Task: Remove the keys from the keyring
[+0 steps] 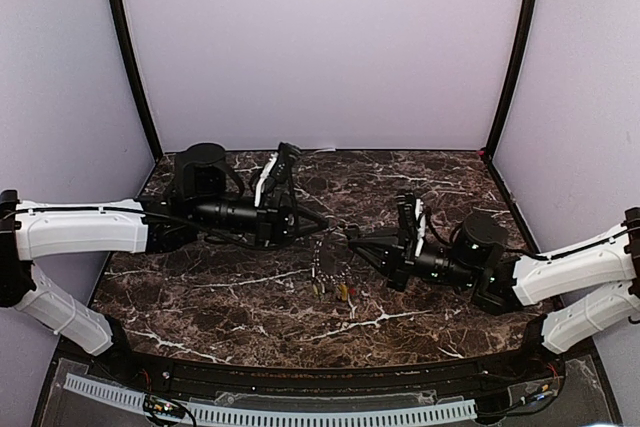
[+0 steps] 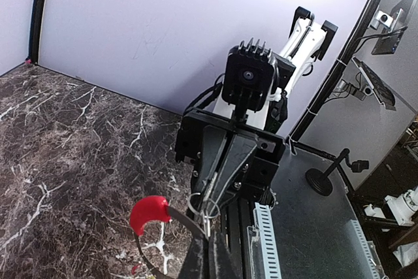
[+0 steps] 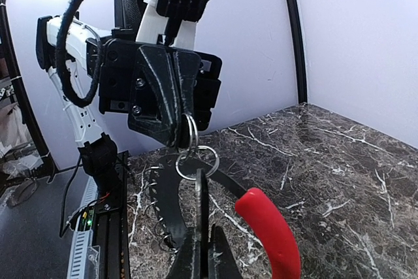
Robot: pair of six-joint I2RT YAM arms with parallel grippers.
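Arm shells: the left arm (image 1: 80,229) and right arm (image 1: 580,265) have smooth, rounded white covers, at the frame's lower left and lower right.
Joints: black cylindrical motor housings (image 1: 205,172) sit between the white parts.
Cables: a thin black cable (image 1: 100,209) runs along each shell; a thick braided black cable (image 3: 78,17) curves at upper left.
Grippers: the left gripper (image 1: 328,223) and right gripper (image 1: 352,238) are matte black and wedge-shaped, with silver screw heads (image 3: 138,83).
Wrist camera: a square black camera module (image 2: 248,75) with a finned top and round lens, on a white bracket (image 2: 307,37).
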